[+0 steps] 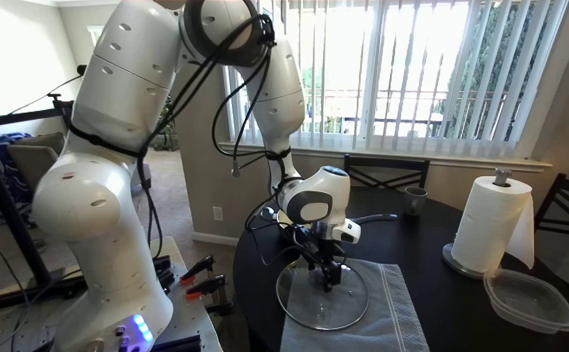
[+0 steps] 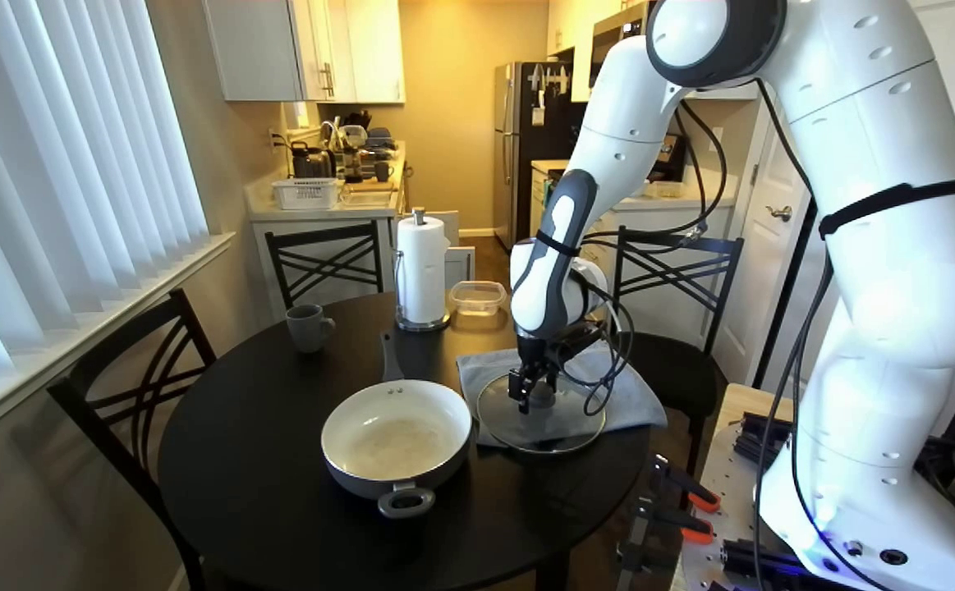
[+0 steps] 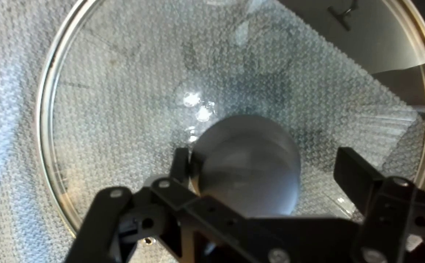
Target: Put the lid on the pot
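The lid, a clear glass disc with a metal rim, lies flat on a grey cloth in both exterior views and fills the wrist view. Its dark knob sits between the fingers of my gripper. The gripper is open; the left finger is right beside the knob, the right finger stands apart from it. The gripper points down over the lid in both exterior views. The pot, cream-white inside, stands uncovered beside the lid. In an exterior view my arm mostly hides it; its long handle shows.
The grey cloth lies on the dark round table. A paper towel roll, a clear plastic container and a grey mug stand on the table. The pot's short loop handle points toward the table's edge. Chairs surround the table.
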`<state>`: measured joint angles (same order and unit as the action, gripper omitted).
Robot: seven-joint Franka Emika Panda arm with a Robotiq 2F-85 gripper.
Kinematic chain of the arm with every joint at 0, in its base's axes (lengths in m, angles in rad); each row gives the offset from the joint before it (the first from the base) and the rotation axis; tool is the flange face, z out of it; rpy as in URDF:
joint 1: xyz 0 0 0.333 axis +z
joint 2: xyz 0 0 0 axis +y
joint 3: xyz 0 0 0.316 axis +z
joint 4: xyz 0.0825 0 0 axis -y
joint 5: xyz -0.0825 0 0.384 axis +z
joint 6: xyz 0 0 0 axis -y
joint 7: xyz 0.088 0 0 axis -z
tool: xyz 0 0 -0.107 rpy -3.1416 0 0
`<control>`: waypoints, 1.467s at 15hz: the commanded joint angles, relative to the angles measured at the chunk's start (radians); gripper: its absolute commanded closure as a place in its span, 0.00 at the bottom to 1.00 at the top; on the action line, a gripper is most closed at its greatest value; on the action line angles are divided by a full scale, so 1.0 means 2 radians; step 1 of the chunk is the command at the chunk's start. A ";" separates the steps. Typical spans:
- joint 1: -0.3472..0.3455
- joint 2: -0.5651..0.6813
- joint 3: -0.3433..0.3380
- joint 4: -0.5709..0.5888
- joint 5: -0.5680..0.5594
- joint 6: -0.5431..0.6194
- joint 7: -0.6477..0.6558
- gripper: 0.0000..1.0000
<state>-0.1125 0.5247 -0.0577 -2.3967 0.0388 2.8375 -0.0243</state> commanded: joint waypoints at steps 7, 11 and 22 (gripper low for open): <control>0.022 -0.019 -0.008 -0.056 0.011 0.079 0.048 0.00; 0.010 -0.024 -0.006 -0.065 0.013 0.093 0.050 0.00; -0.041 -0.060 -0.004 -0.049 0.015 0.041 0.024 0.00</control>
<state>-0.1603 0.4409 -0.0844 -2.4905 0.0476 2.9756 0.0662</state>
